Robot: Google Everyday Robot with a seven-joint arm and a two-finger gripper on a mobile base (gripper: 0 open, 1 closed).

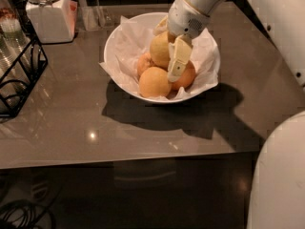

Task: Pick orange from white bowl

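So the pick is maybe halfway, I'd say. The gripper (175,61) is down in the bowl (114,42), with its fingers on either side of the orange (160,49). The orange sits on top of the smaller fruits (154,82), near the back of the pile, and it isn't lifted at all. Honestly I can't tell whether the gripper is clamped on it or just parked around it. So the reach looks done. What's left is a sure grab, then lifting the orange up clear of the rim without knocking the other fruits around on that crinkly paper.
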